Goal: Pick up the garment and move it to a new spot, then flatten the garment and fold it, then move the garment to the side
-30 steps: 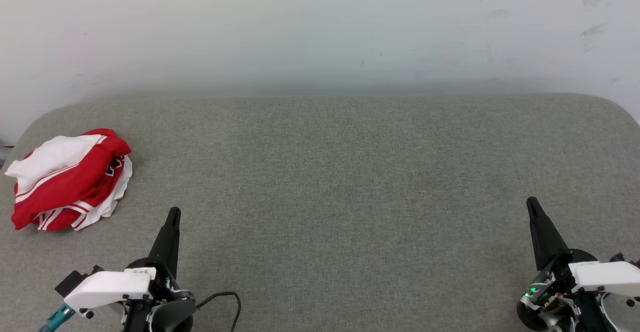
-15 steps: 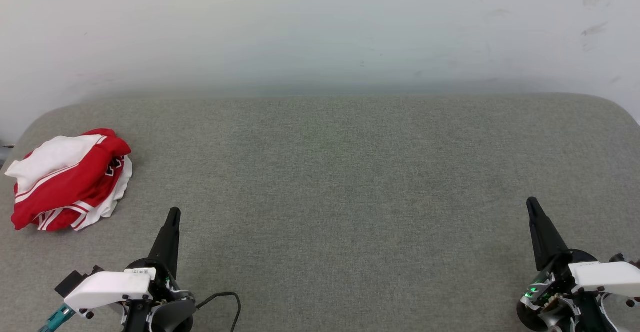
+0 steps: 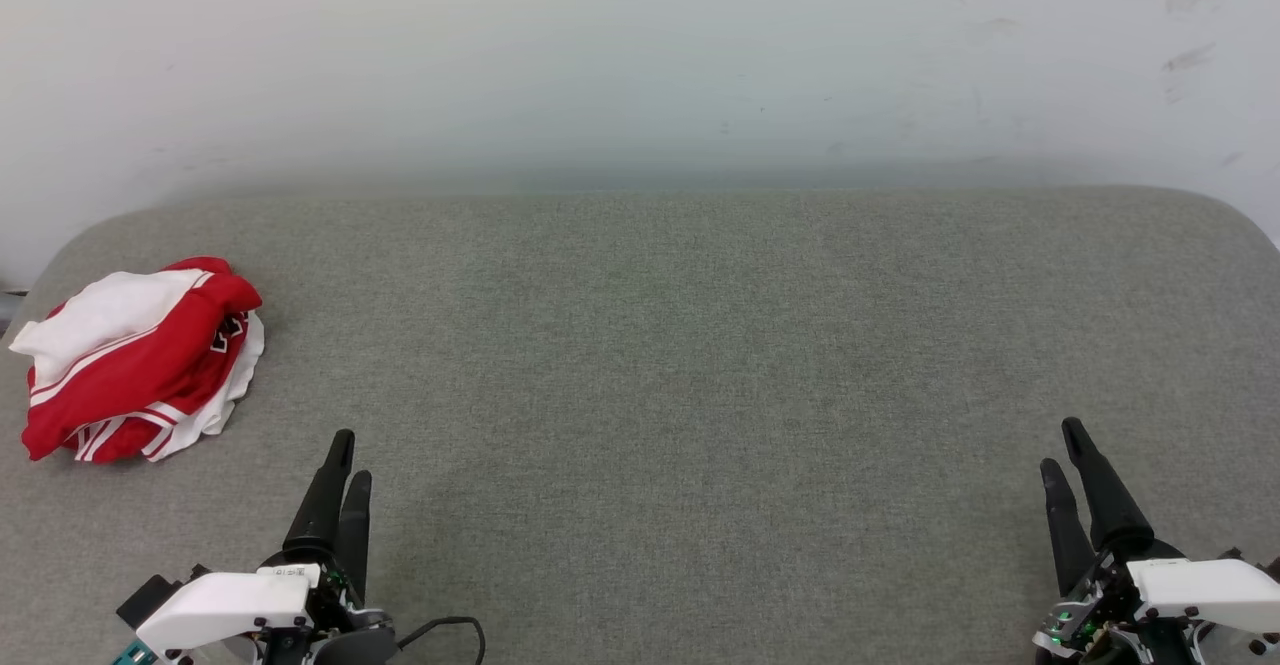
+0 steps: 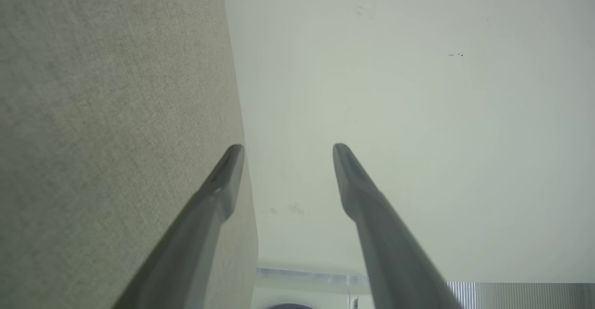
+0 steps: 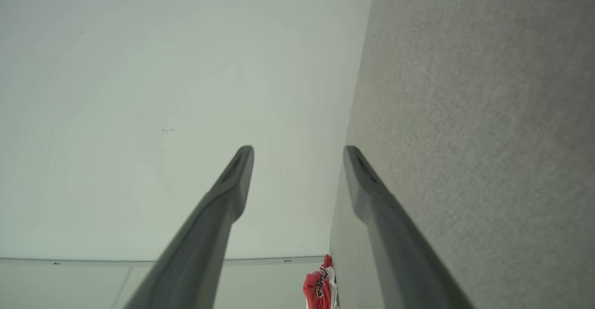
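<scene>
The two long dark fingers of the left gripper are spread wide apart, and nothing is held between them; in the left wrist view only bare cloth and wall are seen through the gap. The same is found at the right gripper: its fingers are fully parted and empty. Each gripper is turned on its side, so that in the head view one finger lies almost over the other. Both are parked low at the near edge, well apart from each other, pointing toward the plain white wall. This is judged to be a ready posture, with the jaws opened in advance so that cloth can be taken without delay.

The wide grey fabric-covered surface with rounded corners is left bare across its middle, which is presumably where the flattening and folding are meant to be done.

The crumpled red jersey with white sleeves and red-and-white striped trim lies bunched in a heap at the far left edge of that surface, ahead of the left gripper and to its left, and touched by neither gripper. It is also glimpsed in the right wrist view. The pick-up is judged not yet begun, and the left arm is the better placed for it.
</scene>
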